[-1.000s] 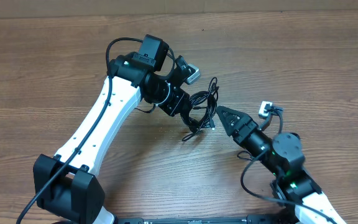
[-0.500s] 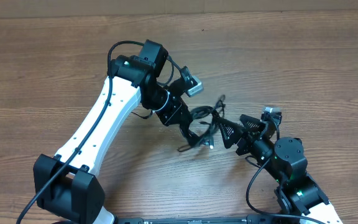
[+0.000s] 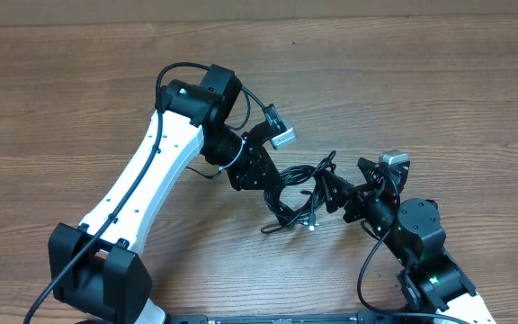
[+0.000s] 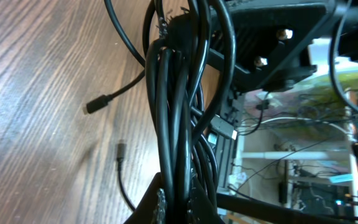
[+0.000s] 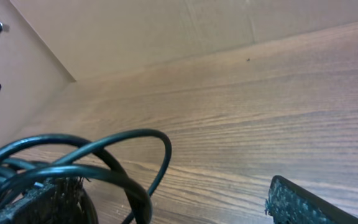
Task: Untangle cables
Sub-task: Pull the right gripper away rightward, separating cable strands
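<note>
Left claw (image 3: 275, 183) pinches the cables (image 3: 297, 193), their loops trailing rightward into the mouth of the wide-spread right claw (image 3: 344, 187).

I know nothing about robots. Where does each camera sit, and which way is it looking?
Overhead: fixed above, looking straight down at the brown wooden table, white left arm, right arm and tangled bundle of thin black cables.
Left wrist: on the left arm, looking along the left jaws, shut on the bundle.
Right wrist: on the right arm, looking across the table to a beige wall; the open right jaws edge the bottom.
Shared: all three show the bundle.
</note>
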Robot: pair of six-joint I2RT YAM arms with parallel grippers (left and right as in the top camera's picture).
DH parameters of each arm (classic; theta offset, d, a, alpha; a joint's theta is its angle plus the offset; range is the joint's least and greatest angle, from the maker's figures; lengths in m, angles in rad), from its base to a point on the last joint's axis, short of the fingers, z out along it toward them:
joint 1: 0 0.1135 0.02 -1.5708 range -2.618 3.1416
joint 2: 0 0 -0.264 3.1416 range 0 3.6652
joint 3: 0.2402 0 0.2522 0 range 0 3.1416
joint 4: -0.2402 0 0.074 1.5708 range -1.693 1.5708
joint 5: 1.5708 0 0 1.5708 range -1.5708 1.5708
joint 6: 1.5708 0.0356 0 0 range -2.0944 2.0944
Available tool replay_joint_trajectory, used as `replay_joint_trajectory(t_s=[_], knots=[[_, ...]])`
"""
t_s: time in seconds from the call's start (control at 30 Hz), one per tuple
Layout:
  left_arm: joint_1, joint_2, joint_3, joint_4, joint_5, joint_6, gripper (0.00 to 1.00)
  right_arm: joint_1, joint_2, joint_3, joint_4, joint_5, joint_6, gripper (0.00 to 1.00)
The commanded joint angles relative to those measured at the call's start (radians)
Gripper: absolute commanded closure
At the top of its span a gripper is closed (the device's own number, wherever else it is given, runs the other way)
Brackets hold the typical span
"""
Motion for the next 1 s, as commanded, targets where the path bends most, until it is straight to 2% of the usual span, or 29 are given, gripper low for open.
replay_joint_trajectory(t_s=[0.0,0.3,0.53,0.67,0.7,0.73,0.87,0.97], knots=[[-0.010,-0.014,0.012,-0.020,0.126,0.034,0.96,-0.004,-0.004,0.013,0.019,0.023,-0.024,0.06],[-0.057,-0.014,0.012,-0.059,0.143,0.034,0.96,-0.004,0.018,0.013,0.100,0.019,-0.039,0.07],[-0.069,-0.014,0.012,-0.058,0.179,0.034,0.96,-0.004,0.104,0.013,0.138,-0.027,-0.039,0.15],[-0.069,-0.014,0.012,-0.055,0.193,0.035,0.96,-0.004,0.156,0.013,0.226,-0.109,-0.039,0.17],[-0.069,-0.014,0.012,-0.053,0.196,0.035,0.96,-0.004,0.166,0.013,0.249,-0.140,-0.038,0.25],[-0.069,-0.014,0.012,-0.048,0.199,0.035,0.96,-0.004,0.178,0.013,0.275,-0.175,-0.038,0.41],[-0.069,-0.014,0.012,-0.035,0.204,0.035,0.96,-0.004,0.229,0.013,0.329,-0.240,-0.029,0.64],[-0.069,-0.014,0.012,-0.035,0.247,0.059,0.96,-0.004,0.261,0.013,0.334,-0.244,-0.027,0.77]])
